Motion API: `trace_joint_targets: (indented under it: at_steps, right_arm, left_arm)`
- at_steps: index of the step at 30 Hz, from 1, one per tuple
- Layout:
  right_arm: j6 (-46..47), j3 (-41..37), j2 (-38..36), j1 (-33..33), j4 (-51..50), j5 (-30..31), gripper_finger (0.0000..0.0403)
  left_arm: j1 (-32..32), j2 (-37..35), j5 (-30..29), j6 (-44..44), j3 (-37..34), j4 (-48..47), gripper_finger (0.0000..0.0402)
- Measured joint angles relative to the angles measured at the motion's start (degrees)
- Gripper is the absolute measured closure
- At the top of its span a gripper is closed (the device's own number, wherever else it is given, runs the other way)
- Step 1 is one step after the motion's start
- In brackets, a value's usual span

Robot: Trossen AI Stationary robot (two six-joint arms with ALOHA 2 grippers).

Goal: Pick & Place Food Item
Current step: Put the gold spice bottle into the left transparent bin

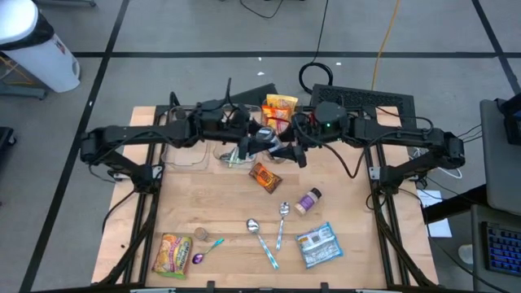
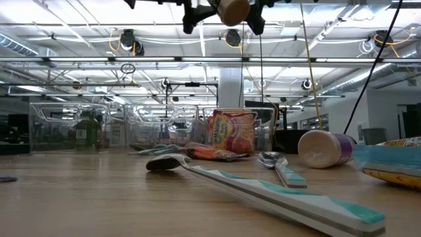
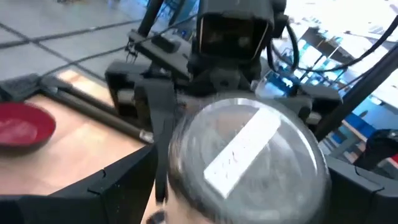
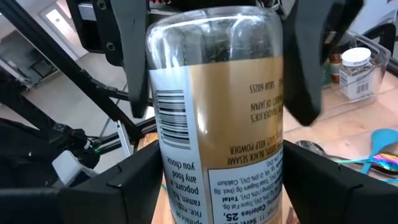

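Jar (image 4: 214, 118) clamped in right gripper (image 4: 217, 186), left gripper (image 3: 242, 205) jaws apart around it, barcode only in right wrist view

A grey floor (image 1: 203, 32) crossed by dark tape lines is seen around the wooden table (image 1: 203, 212). A white bin (image 1: 37, 45) is parked beyond the table's far left corner. Cables (image 1: 321, 32) are trailed across the floor behind the table. Overhead, bright strip lights (image 2: 72, 29) and ceiling rails are seen.
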Motion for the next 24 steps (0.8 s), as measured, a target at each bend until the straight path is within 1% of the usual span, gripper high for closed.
trace_joint_targets:
  at_steps: [3, 5, 10, 16, 18, 22, 24]
  right_arm:
    - [-0.2, 0.0, -0.03, -0.02, -0.45, 0.04, 0.0132]
    - [-0.2, 0.0, -0.02, 0.0, -0.21, 0.17, 0.0132]
    - [0.55, -0.02, 0.0, -0.02, -1.02, 0.31, 0.0132]
    - [0.03, -0.02, -0.05, -0.02, -1.74, 0.22, 0.0133]
    - [-0.32, -0.02, -0.05, -0.02, -1.55, 0.37, 0.0121]
    - [-1.7, -0.02, -0.07, -0.4, -1.33, -0.03, 0.0074]
    - [-1.68, 0.01, -0.12, -0.65, -0.76, -0.2, 0.0058]
  left_arm:
    - [0.02, 0.85, 0.31, -1.32, 0.0, 1.71, 0.0054]
    - [0.0, 1.13, 0.25, -1.28, 0.0, 2.06, 0.0065]
    - [-0.09, 1.43, -0.36, -0.07, 0.0, 2.15, 0.0116]
    - [-0.11, 1.46, -0.7, 1.11, 0.0, 2.4, 0.0117]
    - [-0.09, 1.29, -0.72, 1.22, 0.0, 2.4, 0.0117]
    - [0.0, 0.94, -1.01, 0.13, -0.03, 2.88, 0.0118]
    - [0.37, 0.39, -1.31, 0.13, -0.11, 3.34, 0.0119]
